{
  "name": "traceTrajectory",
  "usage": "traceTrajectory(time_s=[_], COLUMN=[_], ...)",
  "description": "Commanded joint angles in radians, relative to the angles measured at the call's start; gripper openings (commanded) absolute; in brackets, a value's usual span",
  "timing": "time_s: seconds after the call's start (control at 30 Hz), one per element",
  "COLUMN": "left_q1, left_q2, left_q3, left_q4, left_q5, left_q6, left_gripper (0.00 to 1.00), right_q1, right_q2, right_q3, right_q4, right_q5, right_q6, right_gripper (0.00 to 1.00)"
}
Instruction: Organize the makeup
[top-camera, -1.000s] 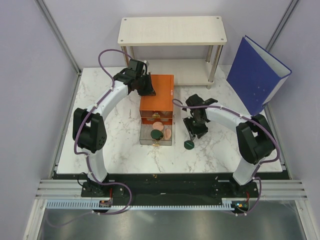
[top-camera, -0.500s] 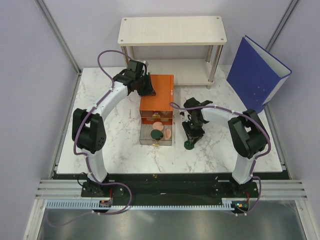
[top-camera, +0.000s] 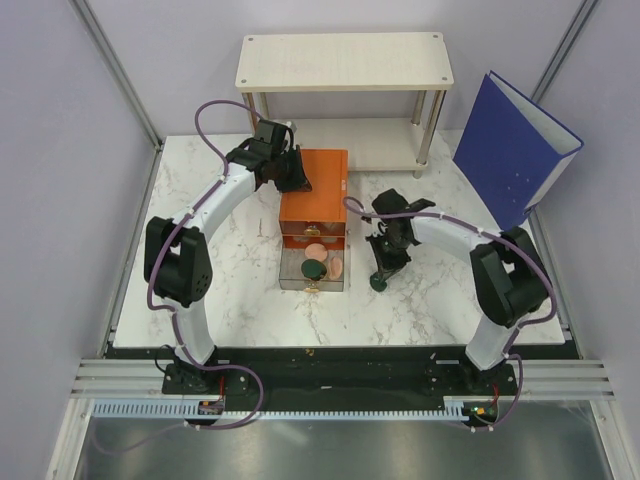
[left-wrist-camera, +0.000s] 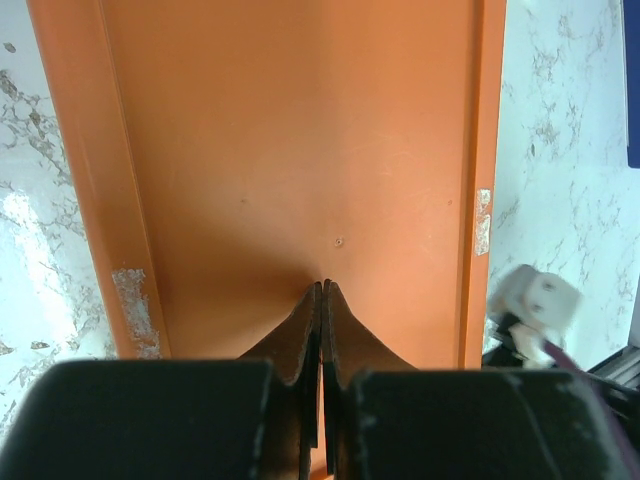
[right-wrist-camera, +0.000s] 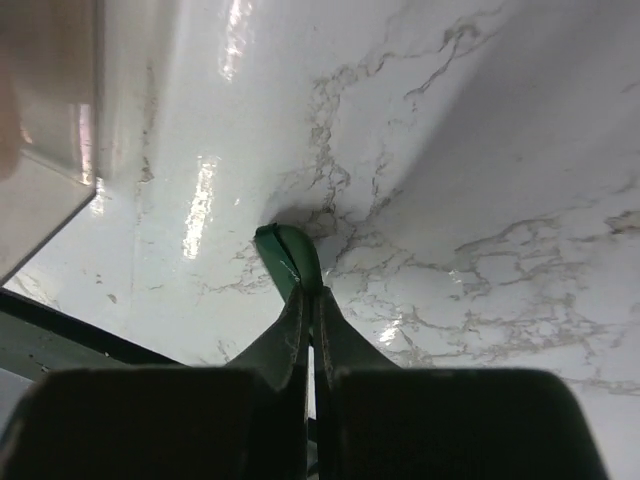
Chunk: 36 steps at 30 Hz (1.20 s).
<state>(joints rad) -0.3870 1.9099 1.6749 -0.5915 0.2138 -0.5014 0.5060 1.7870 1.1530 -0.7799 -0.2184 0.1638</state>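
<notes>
From above, the right pincer (top-camera: 381, 277) has gone from spread to clenched within the last second. It had been poised over the loose green disc (top-camera: 379, 284) and now grasps it, the disc tipped up on its edge at the fingertips and touching the counter (top-camera: 440, 290). I judge the pick is still under way, and the lift and carry to the drawer are yet to come. Near this pincer, on its left, the clear drawer (top-camera: 291, 268) of the orange box (top-camera: 318, 185) stands pulled out. It holds the stowed green disc (top-camera: 313, 269) and two peach-pink discs (top-camera: 318, 250). The left pincer (top-camera: 293, 178) has kept its place on the box top.

The count is two green discs, two peach-pink discs, one box, one blue binder (top-camera: 510, 150) and one shelf (top-camera: 340, 60). I can make out no compact, tube or stick.

In the left wrist view, the left pincer is clenched on nothing, its tips against the orange lid.

In the right wrist view, the loose green disc (right-wrist-camera: 290, 258) shows edge-on, pinched between the fingers. A corner of the clear drawer lies off to the pincer's left.
</notes>
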Motion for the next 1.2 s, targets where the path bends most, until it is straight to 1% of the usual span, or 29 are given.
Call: traceTrajectory(time_s=[0.0, 0.17, 0.27, 0.33, 0.47, 0.57, 0.6, 0.67, 0.7, 0.77, 0.8, 0.87, 0.93, 1.0, 1.03, 1.07, 1.13, 1.17], left_q1=[0.004, 0.004, 0.004, 0.005, 0.005, 0.004, 0.005, 0.005, 0.005, 0.005, 0.005, 0.005, 0.005, 0.005, 0.005, 0.005, 0.005, 0.005], left_q2=[0.08, 0.095, 0.101, 0.103, 0.103, 0.1, 0.098, 0.097, 0.095, 0.09, 0.09, 0.086, 0.083, 0.08, 0.078, 0.074, 0.067, 0.061], left_q3=[-0.032, -0.012, -0.009, -0.009, -0.01, -0.014, -0.014, -0.015, -0.015, -0.014, -0.014, -0.011, -0.012, -0.014, -0.015, -0.021, -0.024, -0.029], left_q4=[-0.162, -0.163, -0.162, -0.162, -0.162, -0.163, -0.163, -0.165, -0.163, -0.163, -0.165, -0.165, -0.165, -0.163, -0.163, -0.163, -0.163, -0.165], left_q5=[-0.047, -0.04, -0.033, -0.028, -0.028, -0.03, -0.03, -0.031, -0.033, -0.034, -0.034, -0.037, -0.039, -0.04, -0.04, -0.042, -0.045, -0.047], left_q6=[0.02, 0.027, 0.029, 0.031, 0.046, 0.053, 0.055, 0.06, 0.061, 0.064, 0.064, 0.067, 0.072, 0.075, 0.078, 0.078, 0.081, 0.083], left_gripper=[0.02, 0.02, 0.02, 0.02, 0.02, 0.02, 0.02, 0.02, 0.02, 0.02, 0.02, 0.02, 0.02, 0.02, 0.02, 0.02, 0.02, 0.02], right_q1=[-0.004, -0.001, 0.022, 0.046, 0.127, 0.167, 0.172, 0.175, 0.177, 0.177, 0.178, 0.177, 0.177, 0.177, 0.175, 0.175, 0.17, 0.166], right_q2=[-0.147, -0.233, -0.244, -0.226, -0.123, -0.066, -0.054, -0.021, -0.018, -0.038, -0.05, -0.089, -0.121, -0.152, -0.162, -0.169, -0.182, -0.184], right_q3=[0.048, 0.089, 0.128, 0.18, 0.258, 0.304, 0.312, 0.347, 0.352, 0.353, 0.346, 0.337, 0.321, 0.312, 0.31, 0.313, 0.335, 0.346], right_q4=[0.051, 0.1, 0.132, 0.131, 0.122, 0.14, 0.146, 0.142, 0.143, 0.143, 0.148, 0.148, 0.148, 0.156, 0.162, 0.168, 0.191, 0.202], right_q5=[0.013, -0.071, -0.134, -0.15, -0.156, -0.135, -0.13, -0.113, -0.092, -0.058, -0.03, -0.012, 0.004, 0.033, 0.046, 0.06, 0.111, 0.126], right_q6=[-0.026, -0.049, -0.05, -0.055, -0.05, -0.041, -0.032, -0.017, -0.006, 0.0, 0.002, -0.007, -0.017, -0.015, -0.014, -0.009, 0.006, 0.013], right_gripper=[0.0, 0.0, 0.0, 0.0, 0.0, 0.0, 0.06, 0.26, 0.45, 0.59, 0.69, 0.73, 0.72, 0.68, 0.65, 0.5, 0.31, 0.17])
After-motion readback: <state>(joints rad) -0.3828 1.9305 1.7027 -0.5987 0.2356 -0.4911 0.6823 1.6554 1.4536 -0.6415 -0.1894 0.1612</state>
